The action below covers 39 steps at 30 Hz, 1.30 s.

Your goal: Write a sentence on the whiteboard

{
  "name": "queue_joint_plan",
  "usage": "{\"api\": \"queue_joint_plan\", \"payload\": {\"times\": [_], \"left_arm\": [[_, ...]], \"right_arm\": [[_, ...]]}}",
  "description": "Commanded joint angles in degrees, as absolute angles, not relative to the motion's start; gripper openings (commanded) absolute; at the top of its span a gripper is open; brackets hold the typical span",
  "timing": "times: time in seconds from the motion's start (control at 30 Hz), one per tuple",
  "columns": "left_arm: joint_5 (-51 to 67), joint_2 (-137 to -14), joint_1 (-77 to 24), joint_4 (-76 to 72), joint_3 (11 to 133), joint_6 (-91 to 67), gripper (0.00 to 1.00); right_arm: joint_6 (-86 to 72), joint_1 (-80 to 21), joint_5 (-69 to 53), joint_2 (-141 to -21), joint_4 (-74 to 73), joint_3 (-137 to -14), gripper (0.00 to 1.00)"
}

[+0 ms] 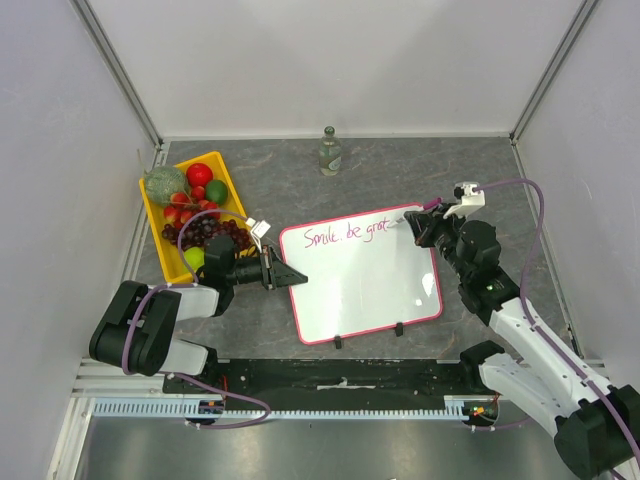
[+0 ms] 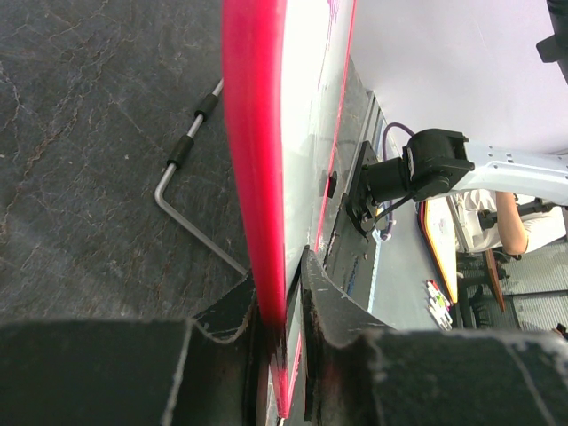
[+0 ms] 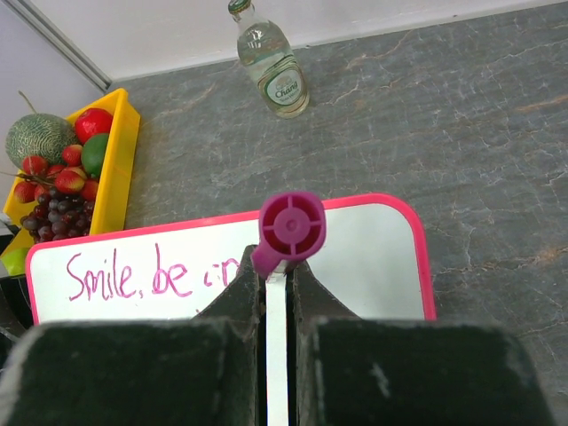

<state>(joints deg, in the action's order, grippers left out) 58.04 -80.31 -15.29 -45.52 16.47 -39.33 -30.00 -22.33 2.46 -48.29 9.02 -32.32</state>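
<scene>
**Board pinned at one edge, marker near the end of the line**

Nearest the arm bases, two black clips [image 1: 337, 342] sit on the board's [image 1: 370, 295] near edge. The board is propped at a slant above the tabletop [image 1: 500, 180], turned slightly askew.

The left gripper [image 1: 288, 273] is closed narrowly on the pink rim [image 2: 253, 160] of the left edge. The left wrist view shows a finger on each face of the board. This grip most likely steadies the board against the push of writing. A bent metal rod [image 2: 177, 191] lies on the tabletop beside the board there, and I cannot tell what it serves.

Most of the white surface is bare, so there is ample room below the writing.

At the far right, the right gripper [image 3: 276, 277] is clamped on a magenta marker [image 3: 291, 226]. Its capped end points up at the wrist camera and its tip is down at the board, hidden from view. Held at a slant, the tip can be steered in small strokes.

The sentence [image 1: 348, 235] runs along the far edge in pink script, reading "Smile. be grat". By my reading the last word is unfinished. Only a short strip of white lies between the last letter and the rounded far-right corner. The remaining letters would need to be small or drop to a new line.

Beyond the far-left corner a yellow tray [image 1: 148, 205] of fruit sits close to the left arm. A bottle [image 1: 329, 152] stands well apart near the back wall. To the right of the board the tabletop offers free swing for the right arm.
</scene>
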Motion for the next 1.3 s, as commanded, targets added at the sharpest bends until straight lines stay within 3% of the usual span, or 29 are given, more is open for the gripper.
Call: {"api": "queue_joint_plan", "payload": {"times": [0.0, 0.63, 1.27], "left_arm": [[55.2, -81.1, -15.9, -43.7, 15.5, -33.3, 0.02], [55.2, -81.2, -15.9, -43.7, 15.5, -33.2, 0.02], [55.3, -81.1, -15.9, -43.9, 15.5, -33.4, 0.02]], "right_arm": [[-28.7, -22.1, 4.0, -48.5, 10.5, -33.5, 0.0], [-27.3, -21.6, 8.2, -48.5, 8.5, -35.1, 0.0], [-28.6, -21.6, 2.5, -50.4, 10.2, -35.2, 0.0]]}}
